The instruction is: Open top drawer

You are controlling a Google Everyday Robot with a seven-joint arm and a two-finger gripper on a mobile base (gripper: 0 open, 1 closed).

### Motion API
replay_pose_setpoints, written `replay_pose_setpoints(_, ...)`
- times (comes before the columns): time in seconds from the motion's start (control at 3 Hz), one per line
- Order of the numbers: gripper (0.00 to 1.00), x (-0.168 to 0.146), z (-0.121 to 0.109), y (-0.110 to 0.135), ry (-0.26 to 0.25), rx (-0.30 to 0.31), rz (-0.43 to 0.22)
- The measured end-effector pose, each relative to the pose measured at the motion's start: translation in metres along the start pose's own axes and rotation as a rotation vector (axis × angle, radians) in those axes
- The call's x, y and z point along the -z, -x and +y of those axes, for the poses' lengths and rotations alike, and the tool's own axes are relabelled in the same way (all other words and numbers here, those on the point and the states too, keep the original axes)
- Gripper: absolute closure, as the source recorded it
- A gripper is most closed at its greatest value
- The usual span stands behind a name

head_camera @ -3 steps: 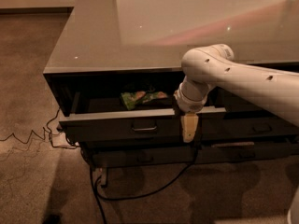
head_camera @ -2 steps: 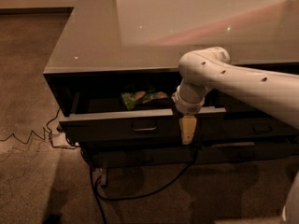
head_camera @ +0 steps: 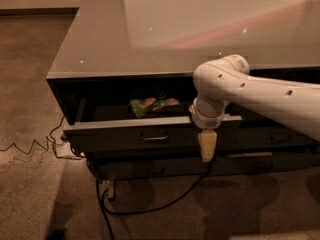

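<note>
A dim carpeted room, with a glossy grey cabinet top (head_camera: pixel 150 44) at the far side. Below its near edge the top drawer (head_camera: pixel 120 134) sits pulled out, no further than a second ago, with a green packet (head_camera: pixel 152 104) inside. The gripper (head_camera: pixel 207 148) has sunk slightly, hanging right of the handle (head_camera: pixel 154 135). I cannot tell whether it is spread or closed. The opening looks only partly done.

The white arm (head_camera: pixel 272 96) reaches in from the right edge of the view, sloping slightly upward to a rounded joint (head_camera: pixel 220 76). There it bends sharply downward into a short, ringed wrist (head_camera: pixel 206 115). The pale yellowish gripper (head_camera: pixel 207 146) hangs straight below the wrist, pointing down, just right of the view's centre.
</note>
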State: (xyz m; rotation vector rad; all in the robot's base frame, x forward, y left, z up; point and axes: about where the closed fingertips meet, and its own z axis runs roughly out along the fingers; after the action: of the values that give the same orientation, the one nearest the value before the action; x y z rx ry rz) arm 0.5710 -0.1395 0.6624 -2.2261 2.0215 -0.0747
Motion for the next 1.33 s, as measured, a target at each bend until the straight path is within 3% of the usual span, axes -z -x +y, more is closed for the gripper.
replay_pose_setpoints(0.33, 0.18, 0.0, 0.019, -0.012, 0.014, -0.007, 0.037)
replay_pose_setpoints(0.67, 0.49, 0.0, 0.046, -0.024, 0.045, -0.001, 0.107)
replay_pose_setpoints(1.33, 0.95, 0.014, 0.044, -0.022, 0.045, -0.001, 0.107)
